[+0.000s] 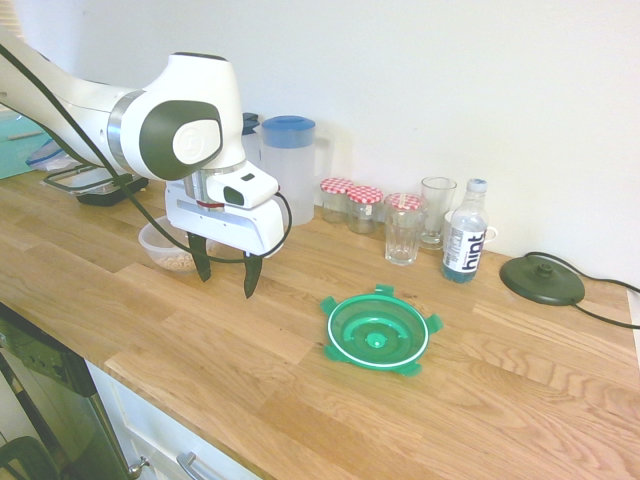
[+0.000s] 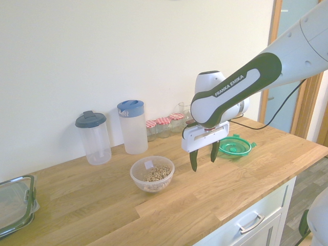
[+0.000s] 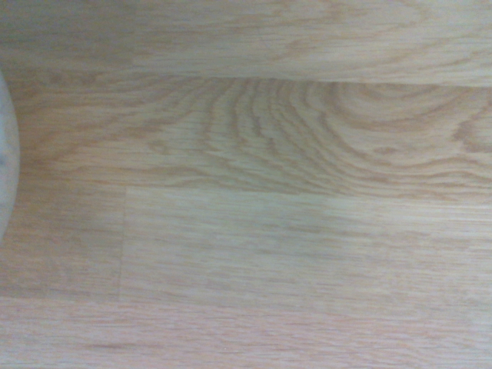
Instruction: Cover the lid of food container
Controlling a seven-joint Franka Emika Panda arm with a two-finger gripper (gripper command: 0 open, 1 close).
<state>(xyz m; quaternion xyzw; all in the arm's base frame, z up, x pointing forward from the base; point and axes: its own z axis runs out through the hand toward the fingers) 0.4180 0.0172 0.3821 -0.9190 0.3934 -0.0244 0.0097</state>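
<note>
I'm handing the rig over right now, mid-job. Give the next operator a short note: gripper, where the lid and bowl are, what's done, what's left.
Gripper: open, empty, fingers pointing down above bare wooden worktop, between the two task items.
Round green plastic lid: flat on the worktop, clear of the gripper, untouched.
Small round clear plastic bowl of beige cereal: uncovered, on the gripper's other side.
Done: nothing visible yet.
Left: grasp the lid, carry it over, seat it on the bowl.
Note: glasses and a water bottle stand behind the lid.
</note>
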